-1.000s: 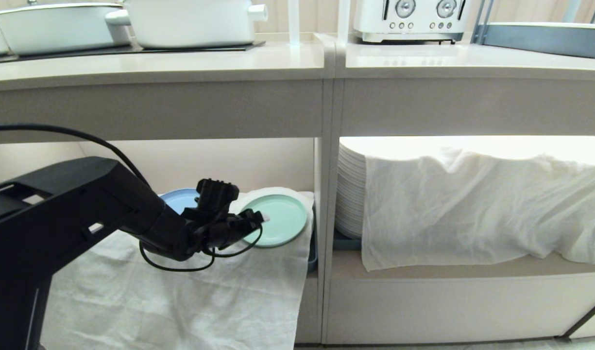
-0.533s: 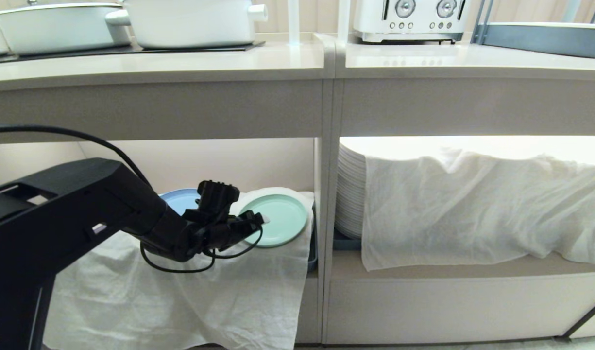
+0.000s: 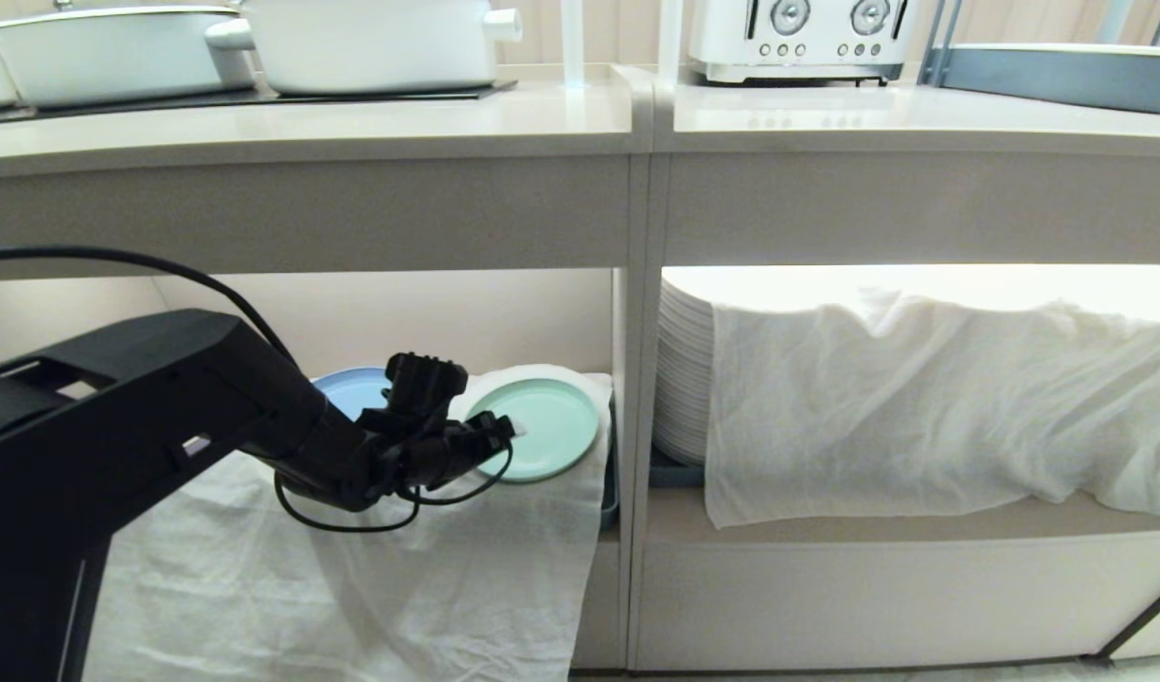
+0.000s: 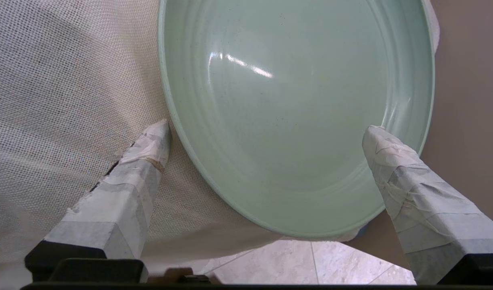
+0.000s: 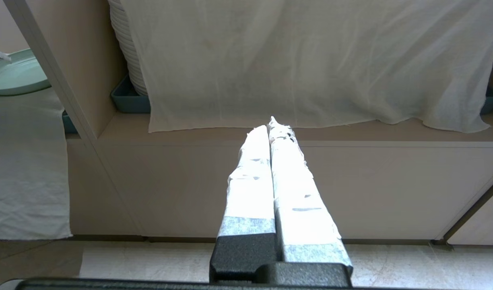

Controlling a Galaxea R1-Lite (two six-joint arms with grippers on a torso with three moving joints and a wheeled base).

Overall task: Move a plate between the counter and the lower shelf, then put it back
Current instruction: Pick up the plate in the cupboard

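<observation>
Left gripper (image 3: 504, 428) at the lower shelf (image 3: 381, 313), taped fingers (image 4: 141, 161) spread wide, 1 each side of the plate (image 3: 542, 426) rim, nothing clamped. Plate lies flat on the white cloth (image 3: 352, 578) over the shelf floor, toward 3 o'clock in the cubby; blue plate (image 3: 352, 388) at its 9 o'clock. Right gripper (image 5: 270, 125) low before the neighbouring bay, fingers pressed together, empty. Counter (image 3: 352, 118) above, 2 white pots (image 3: 258, 47) at 12 o'clock
</observation>
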